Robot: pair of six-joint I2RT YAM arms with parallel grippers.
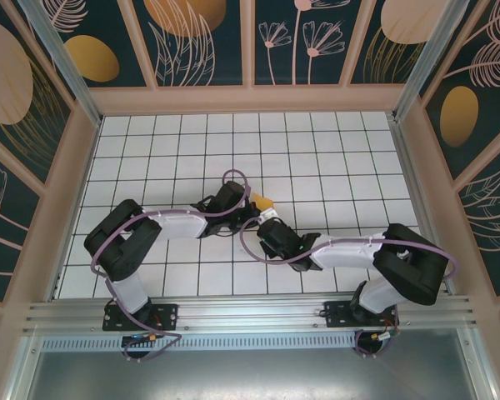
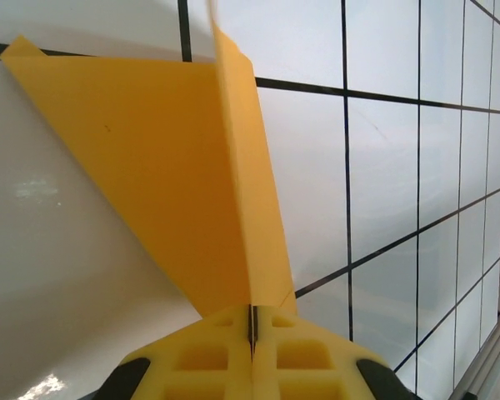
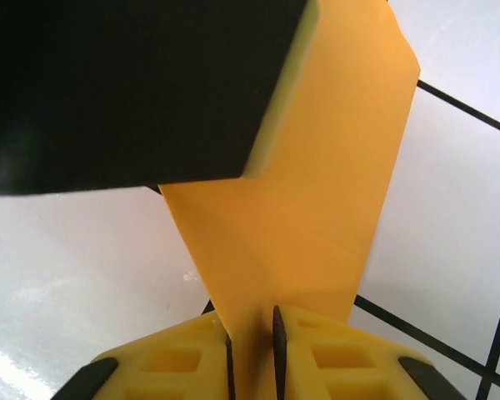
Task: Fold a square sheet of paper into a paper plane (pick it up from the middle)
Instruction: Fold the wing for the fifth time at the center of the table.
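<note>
Two arms meet over the middle of the white gridded table [image 1: 333, 158]. Between their wrists a small tip of the folded sheet of paper [image 1: 264, 201] pokes toward the far right.

On the left, the left gripper [image 2: 252, 327] is clenched on the paper's near end, its yellow fingers [image 2: 212, 358] pressed together with just the sheet between them. In the left wrist view the paper's long axis runs away from the fingers. One smooth orange-yellow panel fans out to a sharp corner at upper left, and a second flap stands upright along a straight centre crease.

On the right, the paper passes through a narrow gap between the jaws of the right gripper [image 3: 252, 354]; I cannot tell whether they pinch it. In the right wrist view the strip rises up and rightward to an angled end.
</note>
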